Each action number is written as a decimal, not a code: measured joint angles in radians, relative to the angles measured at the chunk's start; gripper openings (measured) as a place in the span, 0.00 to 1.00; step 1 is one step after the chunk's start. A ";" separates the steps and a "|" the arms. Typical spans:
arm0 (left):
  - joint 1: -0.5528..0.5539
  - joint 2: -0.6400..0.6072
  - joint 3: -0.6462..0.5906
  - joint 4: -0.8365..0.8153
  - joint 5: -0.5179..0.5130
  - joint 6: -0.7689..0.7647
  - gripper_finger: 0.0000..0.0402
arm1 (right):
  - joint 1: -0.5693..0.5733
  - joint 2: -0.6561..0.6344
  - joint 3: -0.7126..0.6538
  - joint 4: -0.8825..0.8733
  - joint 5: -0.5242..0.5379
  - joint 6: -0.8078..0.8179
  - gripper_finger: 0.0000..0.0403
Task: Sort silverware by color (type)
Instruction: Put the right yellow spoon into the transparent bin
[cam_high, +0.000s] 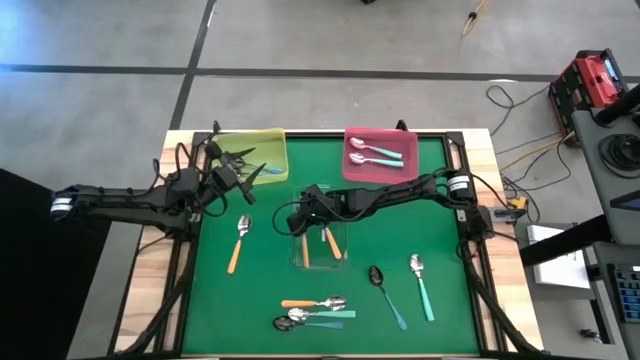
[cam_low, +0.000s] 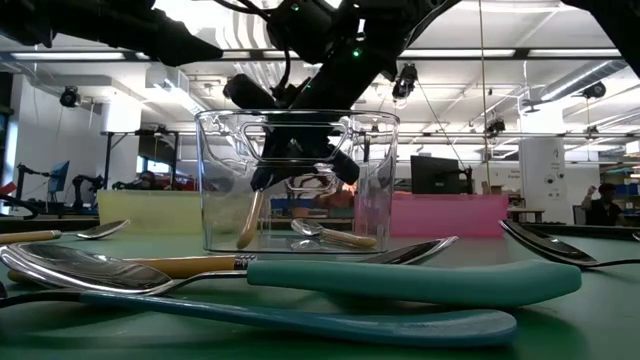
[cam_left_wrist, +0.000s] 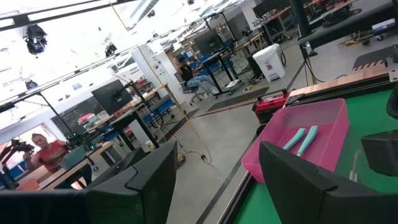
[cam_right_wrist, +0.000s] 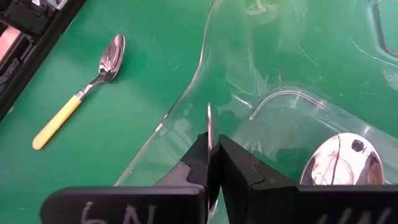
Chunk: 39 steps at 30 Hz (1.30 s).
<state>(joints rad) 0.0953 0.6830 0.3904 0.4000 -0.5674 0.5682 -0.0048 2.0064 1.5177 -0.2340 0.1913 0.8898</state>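
At the left of the overhead picture the left pincer (cam_high: 243, 165) hung over the yellow tray (cam_high: 256, 153) at the upper left of the green bench (cam_high: 440, 220), its fingers (cam_left_wrist: 134, 186) spread wide with nothing between them. Just below it, left of centre, an orange-handled spoon (cam_high: 238, 242) lay alone on the mat, bowl toward the top of the frame.

In the middle stood the clear tray (cam_high: 322, 243), and the right pincer (cam_high: 303, 222) was down over its left edge, reached across from the right side. Its fingers (cam_right_wrist: 239, 171) were pinched tight on the thin edge of a spoon held upright (cam_right_wrist: 210, 140) inside the tray. The eye-level picture showed an orange handle (cam_low: 250, 220) slanting down from the pincer toward the tray floor, with another orange spoon (cam_low: 335, 235) lying flat beside it.

Above centre, the pink tray (cam_high: 378, 155) held two teal spoons (cam_high: 372, 153) side by side.

Along the bottom centre a small heap of spoons (cam_high: 312, 312), one orange-handled and the others teal, lay touching one another. To their right a dark-bowled spoon with a blue handle (cam_high: 386, 295) lay slanted, and just right of that a silver spoon with a teal handle (cam_high: 422, 287), the two near each other but apart.
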 joint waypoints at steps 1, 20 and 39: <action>0.000 0.000 0.000 0.000 0.000 0.000 0.52 | 0.000 0.000 0.000 0.000 0.000 0.000 0.03; 0.000 0.000 0.000 0.000 -0.001 0.000 0.52 | 0.000 0.000 0.000 0.008 0.004 0.000 0.08; 0.000 0.000 0.000 0.000 -0.002 0.000 0.52 | 0.000 0.000 0.000 0.007 0.005 0.000 0.22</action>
<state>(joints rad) 0.0955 0.6830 0.3904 0.3996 -0.5690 0.5682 -0.0048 2.0068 1.5173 -0.2272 0.1959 0.8898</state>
